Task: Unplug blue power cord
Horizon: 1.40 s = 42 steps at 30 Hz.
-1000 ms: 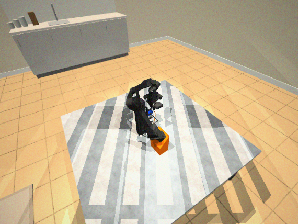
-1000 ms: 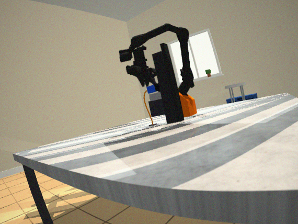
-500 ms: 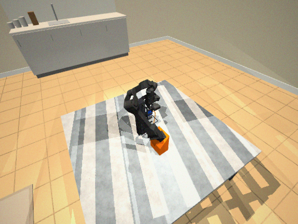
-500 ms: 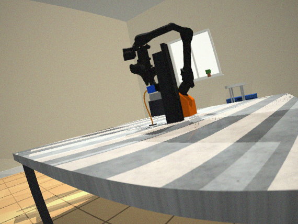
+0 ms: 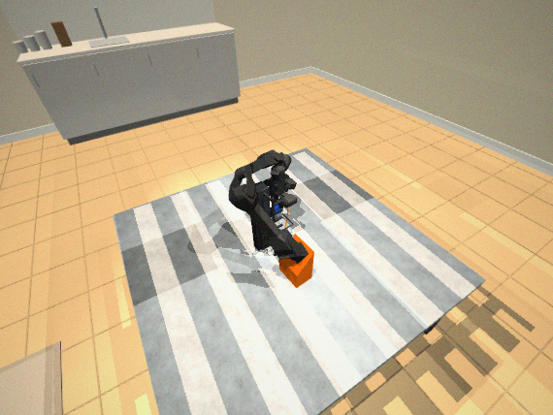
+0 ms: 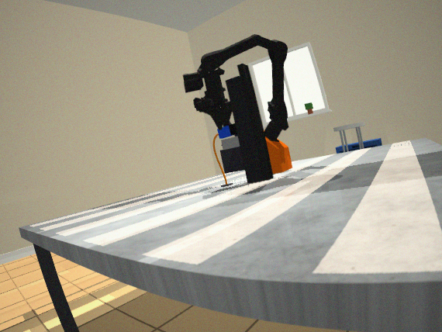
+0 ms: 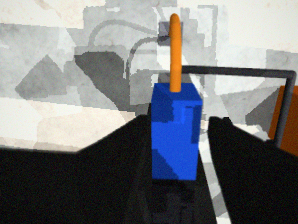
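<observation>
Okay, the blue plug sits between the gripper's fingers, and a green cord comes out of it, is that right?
Not quite: the cord is orange, not green. The wrist view shows the blue plug between the fingers of the gripper, with an orange cord coming out of it.
</observation>
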Each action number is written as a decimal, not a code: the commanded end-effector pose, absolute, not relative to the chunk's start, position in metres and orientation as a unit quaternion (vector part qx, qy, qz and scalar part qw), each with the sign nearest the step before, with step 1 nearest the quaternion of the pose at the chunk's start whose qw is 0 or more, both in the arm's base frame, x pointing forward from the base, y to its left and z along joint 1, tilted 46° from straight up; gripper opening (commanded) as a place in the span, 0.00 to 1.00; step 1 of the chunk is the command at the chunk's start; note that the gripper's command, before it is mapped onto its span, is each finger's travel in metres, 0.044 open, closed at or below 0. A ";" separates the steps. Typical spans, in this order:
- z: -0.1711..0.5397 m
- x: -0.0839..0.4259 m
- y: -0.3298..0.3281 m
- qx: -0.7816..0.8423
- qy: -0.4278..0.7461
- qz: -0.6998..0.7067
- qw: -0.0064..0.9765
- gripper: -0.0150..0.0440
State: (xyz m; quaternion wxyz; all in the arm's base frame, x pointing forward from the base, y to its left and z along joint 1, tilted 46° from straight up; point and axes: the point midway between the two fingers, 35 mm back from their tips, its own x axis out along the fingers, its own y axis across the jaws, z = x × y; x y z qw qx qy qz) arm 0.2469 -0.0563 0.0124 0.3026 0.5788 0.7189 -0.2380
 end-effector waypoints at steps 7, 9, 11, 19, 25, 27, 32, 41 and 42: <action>0.013 0.247 -0.057 0.579 0.719 -0.238 0.303 0.34; 0.013 0.247 -0.057 0.579 0.719 -0.238 0.303 0.31; 0.013 0.247 -0.057 0.579 0.719 -0.238 0.303 0.29; 0.007 0.249 -0.063 0.579 0.718 -0.238 0.303 0.25; 0.001 0.252 -0.070 0.579 0.718 -0.239 0.303 0.25; -0.001 0.252 -0.072 0.579 0.718 -0.239 0.303 0.25; -0.006 0.254 -0.078 0.580 0.718 -0.239 0.303 0.25; -0.015 0.256 -0.089 0.580 0.718 -0.239 0.303 0.25; -0.016 0.257 -0.090 0.580 0.718 -0.239 0.303 0.25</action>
